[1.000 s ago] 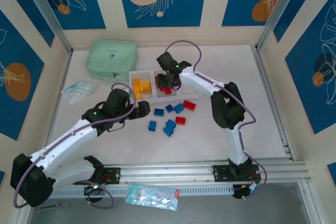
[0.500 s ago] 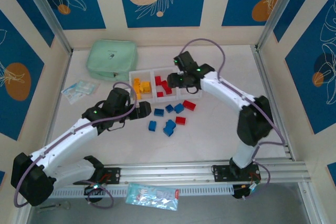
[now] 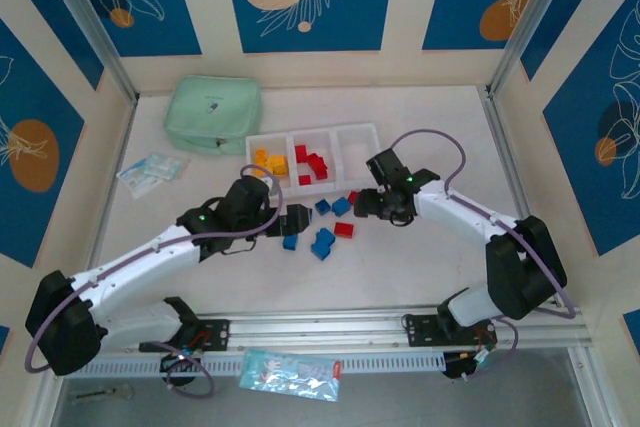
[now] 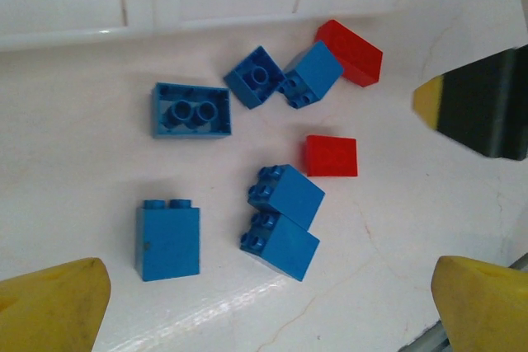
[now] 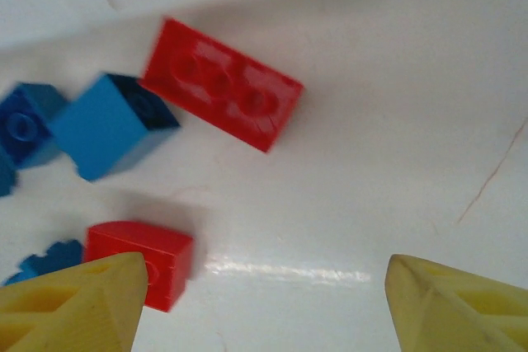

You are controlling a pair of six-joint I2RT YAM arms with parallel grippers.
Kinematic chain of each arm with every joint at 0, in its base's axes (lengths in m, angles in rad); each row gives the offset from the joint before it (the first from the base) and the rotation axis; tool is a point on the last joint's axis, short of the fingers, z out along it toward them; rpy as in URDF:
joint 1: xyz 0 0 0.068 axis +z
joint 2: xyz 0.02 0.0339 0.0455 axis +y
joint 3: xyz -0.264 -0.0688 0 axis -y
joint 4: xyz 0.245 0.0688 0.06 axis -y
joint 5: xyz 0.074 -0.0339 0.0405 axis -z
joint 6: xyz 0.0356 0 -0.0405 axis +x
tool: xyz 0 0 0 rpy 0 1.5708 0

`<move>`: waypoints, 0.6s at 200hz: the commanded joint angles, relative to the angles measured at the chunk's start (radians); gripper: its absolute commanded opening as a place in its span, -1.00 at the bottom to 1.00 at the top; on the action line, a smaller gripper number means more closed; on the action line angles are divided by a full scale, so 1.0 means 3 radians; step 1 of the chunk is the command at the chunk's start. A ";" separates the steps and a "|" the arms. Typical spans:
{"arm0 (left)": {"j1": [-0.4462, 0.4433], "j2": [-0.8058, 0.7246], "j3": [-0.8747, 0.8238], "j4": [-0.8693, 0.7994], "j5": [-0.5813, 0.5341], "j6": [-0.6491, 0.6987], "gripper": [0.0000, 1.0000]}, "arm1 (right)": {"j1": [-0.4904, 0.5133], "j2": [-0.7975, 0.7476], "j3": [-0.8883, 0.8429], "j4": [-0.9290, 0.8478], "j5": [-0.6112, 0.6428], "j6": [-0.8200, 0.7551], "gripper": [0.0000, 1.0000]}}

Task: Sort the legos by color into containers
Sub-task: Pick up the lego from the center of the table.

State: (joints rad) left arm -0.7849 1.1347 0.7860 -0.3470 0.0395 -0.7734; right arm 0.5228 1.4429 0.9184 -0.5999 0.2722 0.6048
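Legos: six blue bricks (image 4: 286,194) and two red ones (image 4: 331,156) lie loose on the table (image 3: 430,127), clustered just short of the tray (image 3: 290,134).
Left gripper (image 4: 268,307): jaws wide and empty, hovering over the blue bricks; a lone blue brick (image 4: 167,239) lies nearest.
Right gripper (image 5: 264,311): jaws apart with nothing between them, low over the red pair; small red brick (image 5: 140,261) just beside one fingertip, long red brick (image 5: 221,84) farther ahead, askew to the jaws.
Step in hand: seemingly the right gripper is lining up on a red brick.
Doing it well: take one brick only; shift sideways to centre it, turn the wrist until the pads face its flat sides, drop straight down, then close.
Watch for: the blue neighbour (image 5: 107,125) just beside the long red brick may get dragged along; the grippers are near each other, so one should wait.
Tray: beyond the cluster; yellow bricks (image 3: 268,162) in the left compartment, red bricks (image 3: 312,162) in the middle, none in the right, likely meant for blue.
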 commanded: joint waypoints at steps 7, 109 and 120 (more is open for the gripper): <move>-0.0096 0.0099 -0.0038 0.0217 -0.0075 -0.0117 0.99 | 0.0005 0.0077 -0.0114 0.0321 -0.0138 0.0182 0.57; -0.0140 0.0067 -0.0023 0.0119 -0.0209 -0.0113 0.99 | 0.0055 0.0829 0.0244 0.0623 0.0365 -0.0027 0.71; -0.0143 0.0065 -0.0023 0.0107 -0.0231 -0.0102 0.99 | 0.0038 0.0871 0.0270 0.0652 0.0381 -0.0076 0.71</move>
State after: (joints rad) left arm -0.8188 1.1751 0.7860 -0.2970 0.0055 -0.8066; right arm 0.5362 1.6798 0.9688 -0.4278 0.3374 0.6212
